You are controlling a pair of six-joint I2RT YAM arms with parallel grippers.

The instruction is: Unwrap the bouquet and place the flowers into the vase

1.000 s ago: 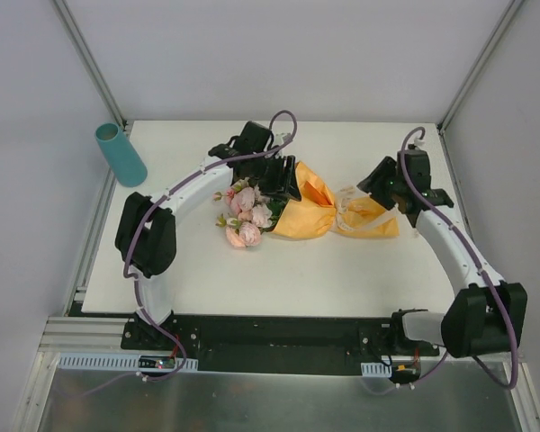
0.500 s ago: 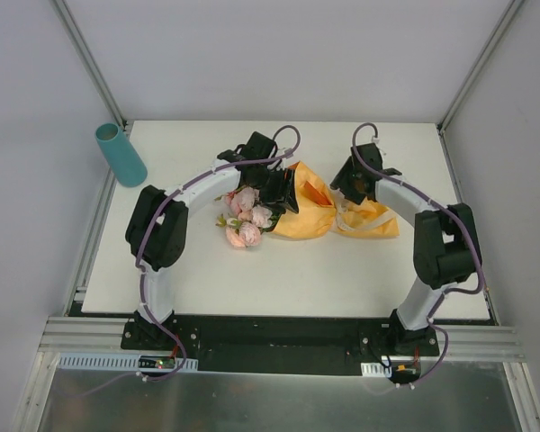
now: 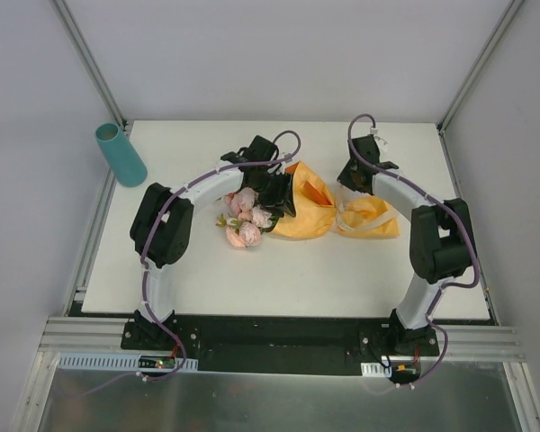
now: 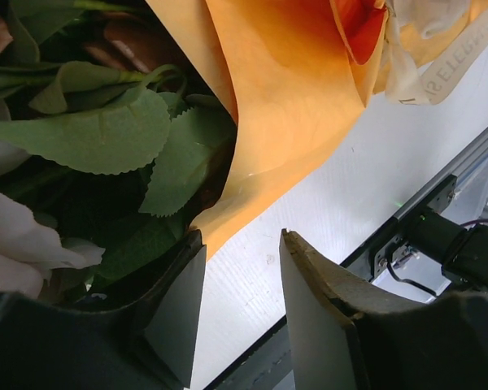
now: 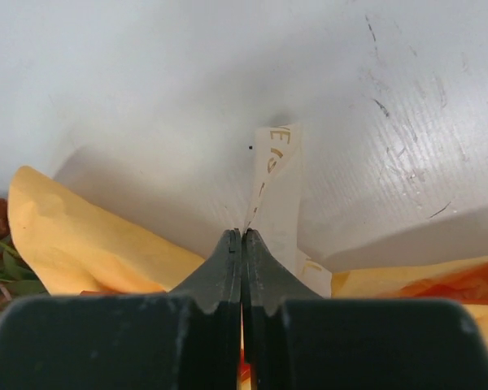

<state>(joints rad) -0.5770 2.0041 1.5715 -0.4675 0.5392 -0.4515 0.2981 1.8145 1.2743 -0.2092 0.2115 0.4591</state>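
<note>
Bouquet (image 3: 288, 207) lies flat mid-table (image 3: 252, 279), flowers (image 3: 248, 216) toward L side, wrapped in orange paper (image 4: 285, 106). Vase (image 3: 120, 154) stands at far-L corner, well apart from bouquet.
L gripper (image 4: 240, 244): jaws part open, nothing gripped. Paper edge just above gap, leaves (image 4: 106, 134) beside one finger.
R gripper (image 5: 243, 234): jaws fully closed, pinching cream ribbon (image 5: 276, 183) tail.

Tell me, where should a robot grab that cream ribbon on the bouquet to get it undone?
Probably by a loose tail end, not the knot. The ribbon is a thin flat strip. One tail stands up on edge, clear of the orange paper, so fingers coming from above can pinch its flat faces. The right gripper looks shut on that tail.
</note>
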